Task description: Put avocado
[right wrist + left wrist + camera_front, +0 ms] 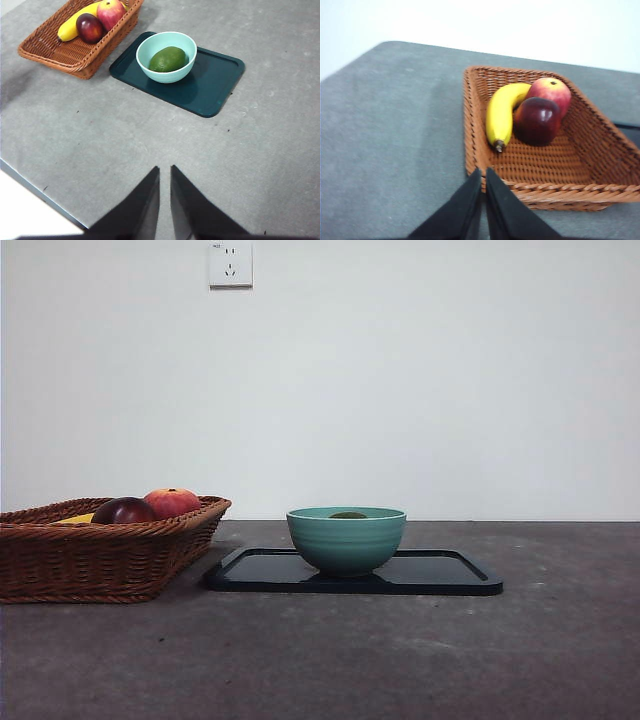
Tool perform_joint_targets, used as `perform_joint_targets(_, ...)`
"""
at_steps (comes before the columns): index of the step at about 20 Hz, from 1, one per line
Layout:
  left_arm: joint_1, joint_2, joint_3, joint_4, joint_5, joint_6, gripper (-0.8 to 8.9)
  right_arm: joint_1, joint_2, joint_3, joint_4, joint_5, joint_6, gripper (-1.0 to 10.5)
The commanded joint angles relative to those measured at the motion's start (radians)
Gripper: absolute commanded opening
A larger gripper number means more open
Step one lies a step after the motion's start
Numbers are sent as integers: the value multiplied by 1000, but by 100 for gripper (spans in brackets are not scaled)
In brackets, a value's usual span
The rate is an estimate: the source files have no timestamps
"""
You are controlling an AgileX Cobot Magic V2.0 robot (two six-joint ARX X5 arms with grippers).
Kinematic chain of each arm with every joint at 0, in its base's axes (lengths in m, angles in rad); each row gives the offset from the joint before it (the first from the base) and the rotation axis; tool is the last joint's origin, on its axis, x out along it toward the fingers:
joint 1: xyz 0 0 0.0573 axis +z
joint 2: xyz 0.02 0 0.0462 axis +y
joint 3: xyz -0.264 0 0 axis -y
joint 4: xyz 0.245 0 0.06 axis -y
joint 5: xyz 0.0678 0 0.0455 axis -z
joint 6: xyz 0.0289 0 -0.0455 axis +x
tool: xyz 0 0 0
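Right gripper (165, 172) hangs well back from the avocado (168, 59), jaws nearly closed on nothing. That fruit lies inside the bowl (150, 45) on the tray (220, 85). Left gripper (483, 175), likewise pinched empty, hovers short of the basket (470, 125). Judged placed; retreat without nudging the bowl.

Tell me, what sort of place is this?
Probably a test room or lab set up like a kitchen: a plain grey table, a bare white wall with a socket, and a wicker basket of fruit beside a bowl.
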Motion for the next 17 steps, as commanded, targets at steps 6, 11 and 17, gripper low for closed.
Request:
perform_joint_targets(6,2,-2,-21,-4,-6,75,15,7,2,8,11,1,0,32)
perform_joint_targets(11,2,-2,-21,-4,-6,75,15,7,2,8,11,1,0,32)
perform_joint_targets(17,2,-2,-21,-4,-6,75,15,6,-2,8,12,1,-5,32)
